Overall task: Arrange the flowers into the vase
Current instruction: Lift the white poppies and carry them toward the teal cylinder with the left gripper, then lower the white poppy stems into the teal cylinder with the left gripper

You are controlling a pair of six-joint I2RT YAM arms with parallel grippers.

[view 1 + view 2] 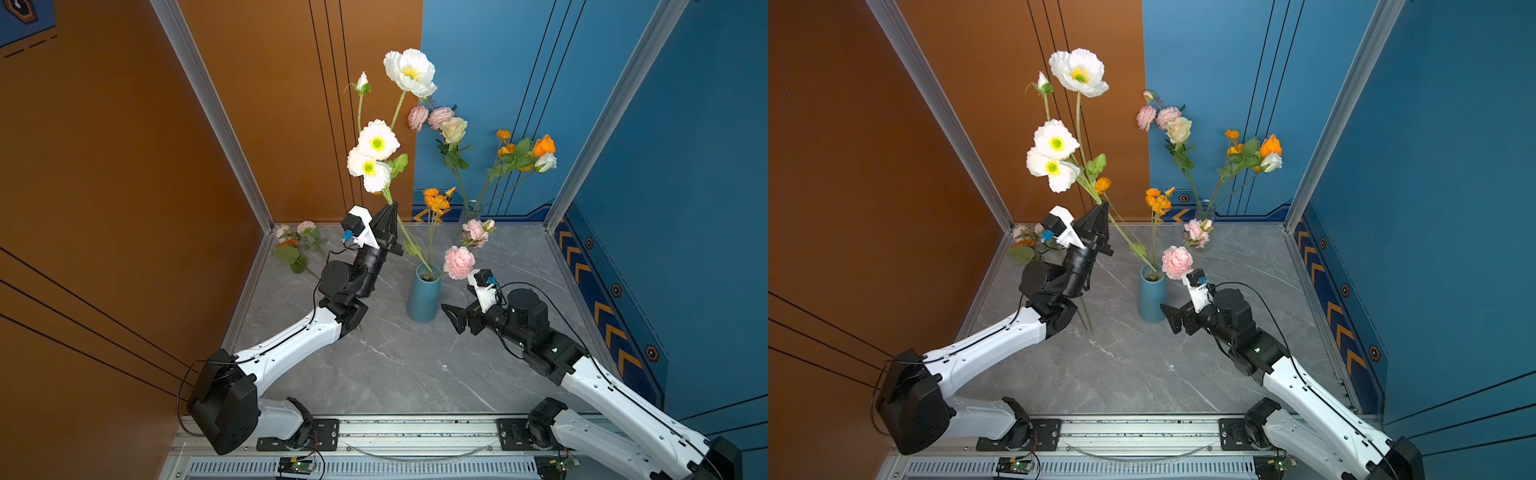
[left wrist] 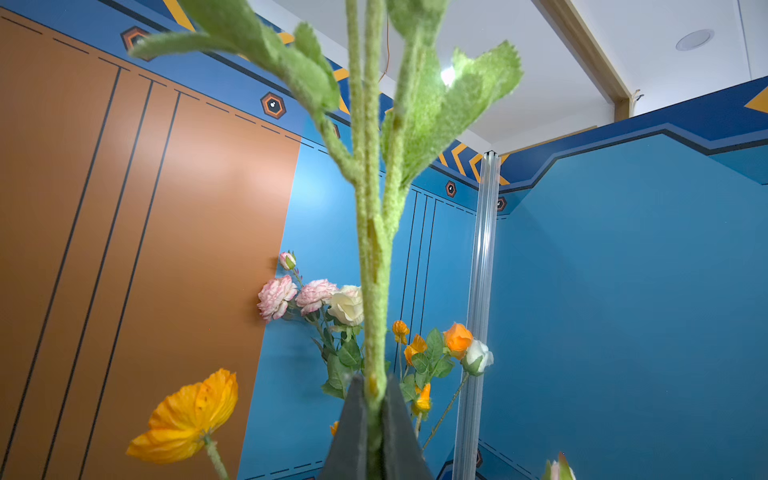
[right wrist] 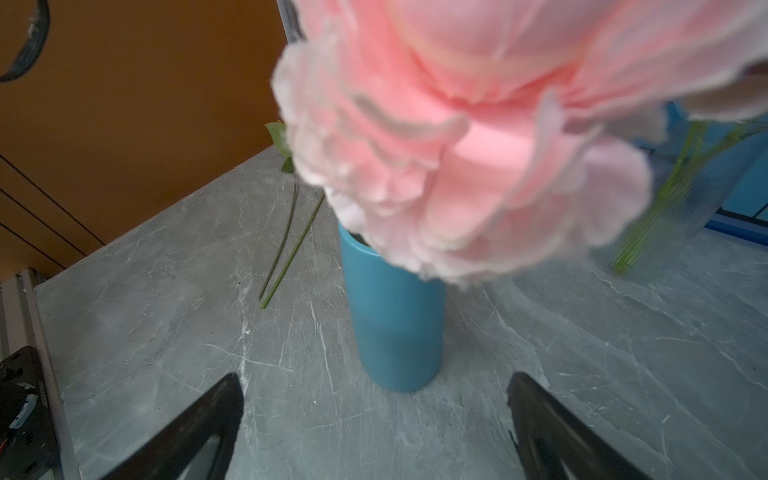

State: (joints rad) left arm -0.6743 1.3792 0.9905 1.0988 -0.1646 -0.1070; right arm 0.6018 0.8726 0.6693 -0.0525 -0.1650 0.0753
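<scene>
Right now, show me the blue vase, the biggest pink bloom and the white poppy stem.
blue vase (image 1: 424, 301): in a top view, on its outer wall.
biggest pink bloom (image 1: 459, 262): in a top view, petal centre.
white poppy stem (image 2: 374, 291): left wrist view, on the fuzzy green stalk.

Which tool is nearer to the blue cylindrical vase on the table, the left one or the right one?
Right. The right tool stands open, low beside the base of the blue cylindrical vase. The left tool is raised well above it, shut on a fuzzy green stem of white flowers.
</scene>
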